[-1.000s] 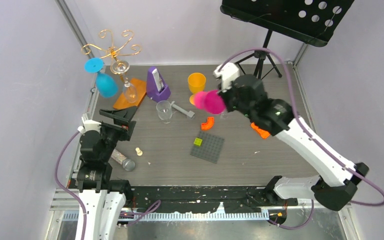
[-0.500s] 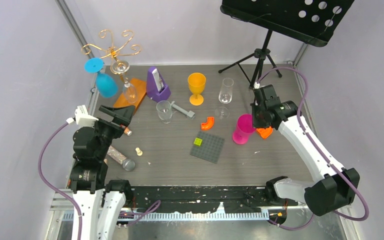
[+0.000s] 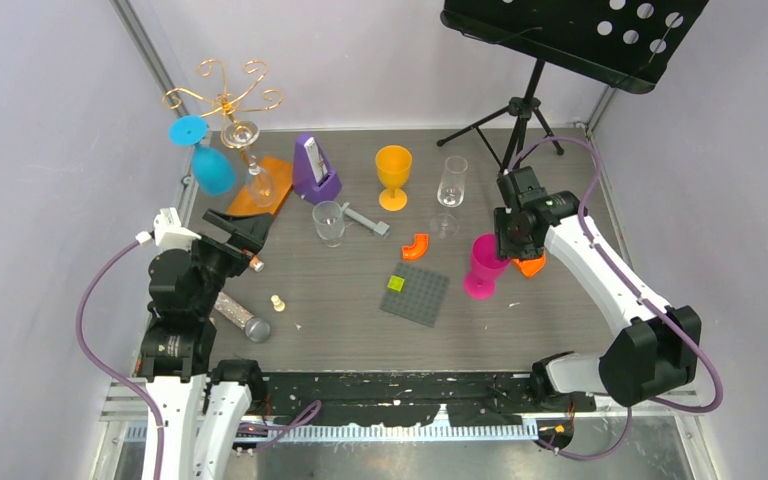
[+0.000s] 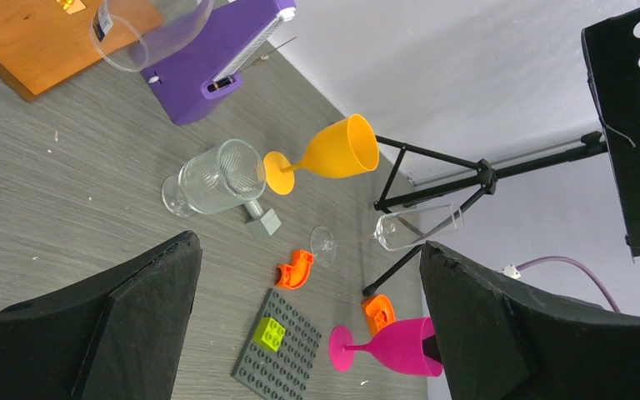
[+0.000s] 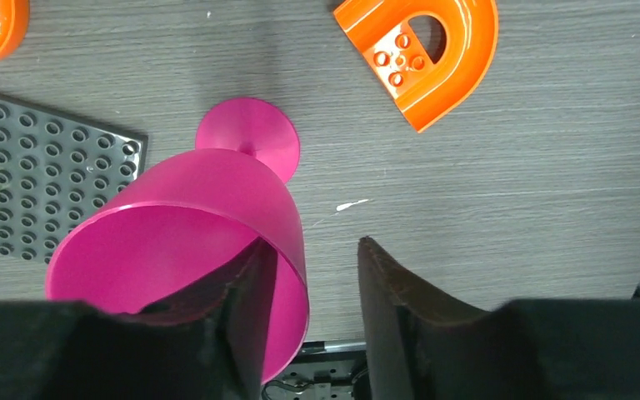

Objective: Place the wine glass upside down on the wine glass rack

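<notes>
Beside the grey plate [image 3: 415,294], the right pincer [image 5: 308,250] is straddling the pink glass [image 5: 175,225] rim, jaws apart; the left pincer [image 4: 308,246] is gaping wide.

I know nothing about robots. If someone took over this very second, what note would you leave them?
Left gripper: open, empty.
Right gripper: open, one finger inside the upright pink glass, one outside.
The rack, far left: a blue glass and a clear glass hang upside down.
Probably left: let go of the pink glass, back the right gripper away.
</notes>
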Action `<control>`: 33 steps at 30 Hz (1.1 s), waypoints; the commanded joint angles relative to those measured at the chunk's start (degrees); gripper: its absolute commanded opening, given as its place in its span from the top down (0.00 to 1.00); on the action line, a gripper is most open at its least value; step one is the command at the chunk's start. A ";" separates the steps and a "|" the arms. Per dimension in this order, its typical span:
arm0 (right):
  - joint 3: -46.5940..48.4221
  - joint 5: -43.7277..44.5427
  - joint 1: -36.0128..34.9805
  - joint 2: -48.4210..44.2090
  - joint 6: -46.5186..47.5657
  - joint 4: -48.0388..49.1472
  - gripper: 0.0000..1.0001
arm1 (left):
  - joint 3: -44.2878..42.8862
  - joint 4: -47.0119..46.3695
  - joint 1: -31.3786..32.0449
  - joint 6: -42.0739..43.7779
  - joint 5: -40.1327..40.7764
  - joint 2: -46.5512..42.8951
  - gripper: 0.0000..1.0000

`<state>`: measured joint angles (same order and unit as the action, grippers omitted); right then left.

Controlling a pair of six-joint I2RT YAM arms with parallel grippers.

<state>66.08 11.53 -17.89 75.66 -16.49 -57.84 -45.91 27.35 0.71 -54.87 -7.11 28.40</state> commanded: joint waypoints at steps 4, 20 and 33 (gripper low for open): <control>6.17 1.98 0.23 -2.15 0.29 0.09 0.38 | -1.54 1.09 0.17 3.16 1.70 -0.37 0.00; 16.67 -2.71 0.22 -8.55 5.71 5.96 0.18 | -9.76 11.31 0.17 19.35 12.68 -3.62 0.01; 22.85 -6.77 -7.28 -1.27 4.30 18.07 0.20 | -15.77 12.58 0.17 28.70 14.93 -1.09 0.01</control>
<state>83.02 3.90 -19.70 71.35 -11.16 -47.13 -60.99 39.31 0.69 -30.41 5.87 25.56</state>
